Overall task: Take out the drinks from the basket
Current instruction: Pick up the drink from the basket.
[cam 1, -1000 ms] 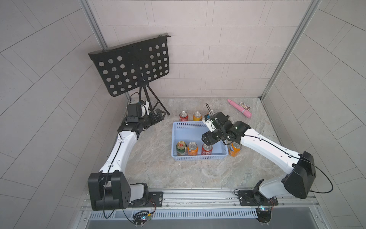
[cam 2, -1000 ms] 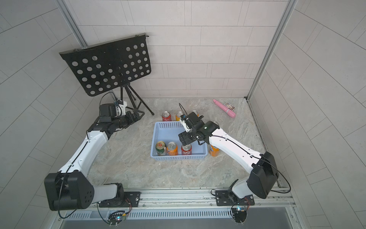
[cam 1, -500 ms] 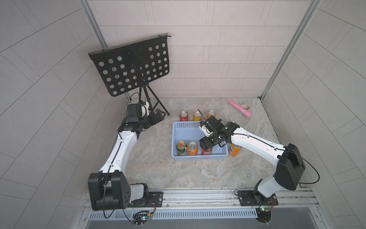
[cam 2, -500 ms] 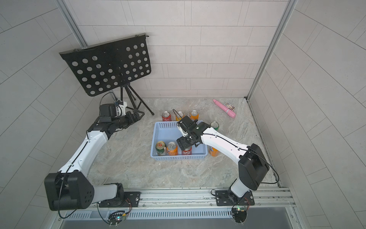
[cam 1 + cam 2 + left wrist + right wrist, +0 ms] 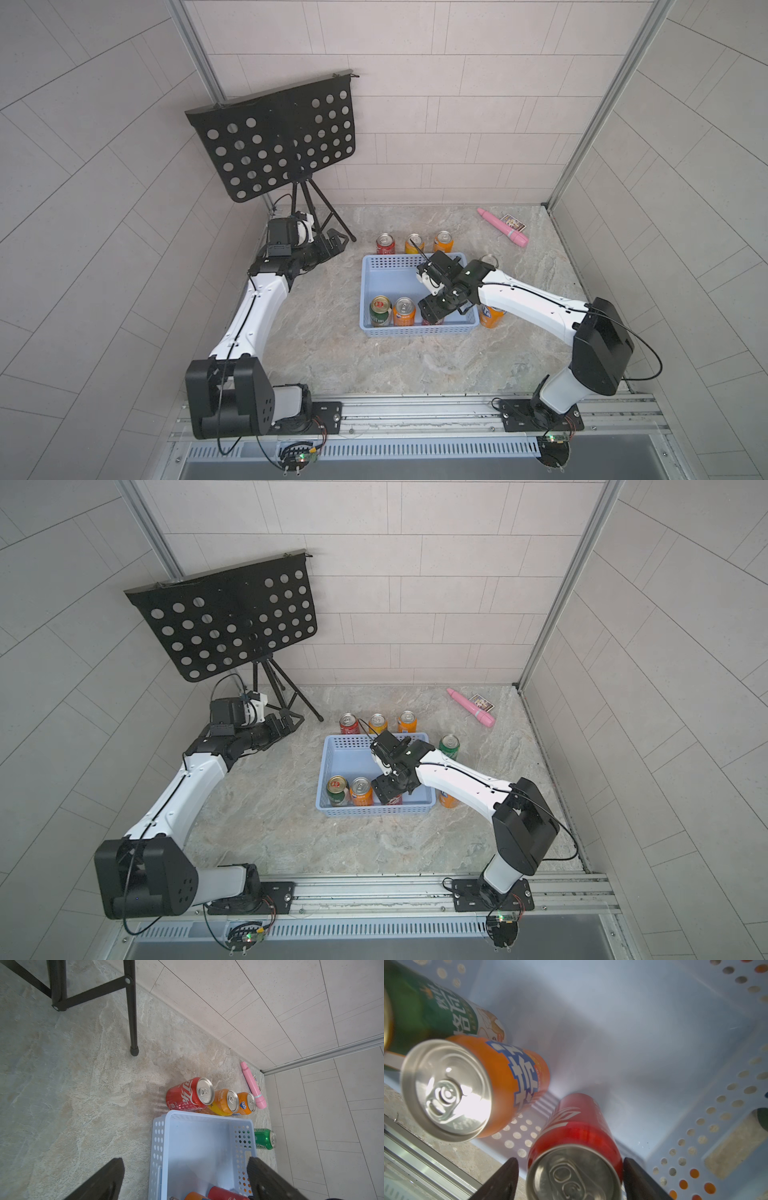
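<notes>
The right arm reaches low from its base over the basket's (image 5: 415,331) near right corner, wrist bent steeply down. Its right fingers (image 5: 506,1180) straddle the upright red can (image 5: 577,1132) at the front wall, close about it with a slit showing on one side. Beside it stand an orange can (image 5: 404,311) and a green labelled can (image 5: 380,309). The left arm stretches over the worktop (image 5: 332,353) by the music stand (image 5: 274,145), its left fingers (image 5: 104,1182) wide apart and empty.
</notes>
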